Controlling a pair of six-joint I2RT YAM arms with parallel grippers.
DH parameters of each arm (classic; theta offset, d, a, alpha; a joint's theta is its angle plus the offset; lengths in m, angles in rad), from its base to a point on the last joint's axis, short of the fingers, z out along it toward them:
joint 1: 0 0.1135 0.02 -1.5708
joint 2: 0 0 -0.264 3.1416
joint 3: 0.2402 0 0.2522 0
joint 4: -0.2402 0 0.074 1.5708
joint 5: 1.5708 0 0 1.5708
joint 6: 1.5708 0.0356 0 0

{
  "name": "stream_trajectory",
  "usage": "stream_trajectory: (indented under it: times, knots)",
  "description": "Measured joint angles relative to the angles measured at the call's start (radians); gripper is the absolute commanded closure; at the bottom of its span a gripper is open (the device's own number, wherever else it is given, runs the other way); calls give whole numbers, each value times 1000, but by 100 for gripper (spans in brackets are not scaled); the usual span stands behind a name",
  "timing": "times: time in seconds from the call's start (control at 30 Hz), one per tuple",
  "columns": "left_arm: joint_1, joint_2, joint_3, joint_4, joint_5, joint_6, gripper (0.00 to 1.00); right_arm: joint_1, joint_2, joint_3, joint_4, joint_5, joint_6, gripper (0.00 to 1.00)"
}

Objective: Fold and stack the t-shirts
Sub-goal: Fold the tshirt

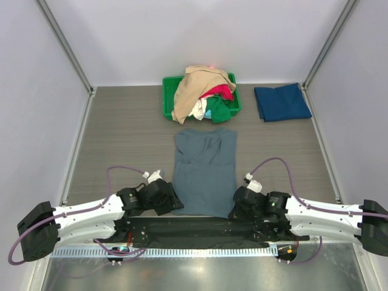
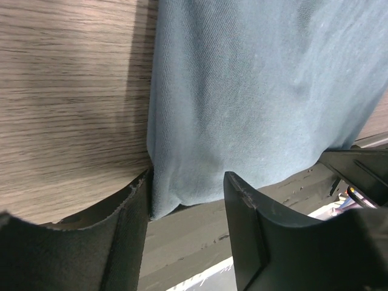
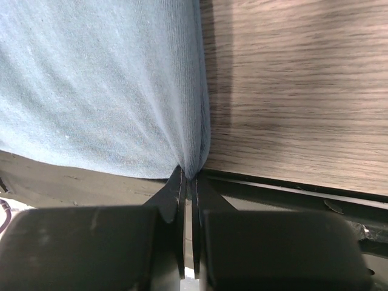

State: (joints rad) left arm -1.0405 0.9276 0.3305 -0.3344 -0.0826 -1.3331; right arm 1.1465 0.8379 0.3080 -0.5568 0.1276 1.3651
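The slate grey-blue t-shirt [image 1: 205,173] lies flat, folded into a long strip, its hem at the near table edge. My left gripper [image 1: 173,203] is open, and the shirt's near left corner [image 2: 176,194] lies between its fingers [image 2: 188,182]. My right gripper [image 1: 237,206] is shut on the shirt's near right corner [image 3: 197,151], the cloth bunched into the fingertips [image 3: 189,176]. A folded dark navy-teal t-shirt [image 1: 282,102] lies at the back right. Tan [image 1: 197,85], red [image 1: 221,92], green [image 1: 221,110] and white [image 1: 199,110] t-shirts are piled in the bin.
The green plastic bin [image 1: 170,100] stands at the back centre, just beyond the grey-blue shirt's collar. A black mat [image 1: 194,230] and metal rail run along the near edge between the arm bases. Walls close the table on three sides.
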Motion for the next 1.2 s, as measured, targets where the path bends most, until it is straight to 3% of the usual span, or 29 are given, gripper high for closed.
stream_trajectory:
  times: [0.37, 0.73, 0.83, 0.93, 0.97, 1.0, 1.2]
  knots:
    - [-32, 6, -11, 24, -1, -32, 50, 2, -49, 35, -129, 101, 0, 99]
    - [-112, 23, -23, 51, -17, -90, 63, 2, -41, 42, -156, 134, 0, 99]
    - [-132, 50, -23, 76, -18, -110, 68, 2, -40, 42, -156, 135, 0, 99]
    - [-146, 81, -23, 105, -19, -127, 82, 2, -41, 42, -157, 137, 0, 99]
    - [-151, 91, -23, 114, -21, -130, 93, 2, -41, 42, -157, 137, 0, 99]
    - [-153, 100, -22, 120, -22, -134, 98, 2, -41, 42, -157, 137, 0, 99]
    - [-164, 112, 3, 92, -38, -127, 100, 2, -44, 54, -179, 137, -1, 99]
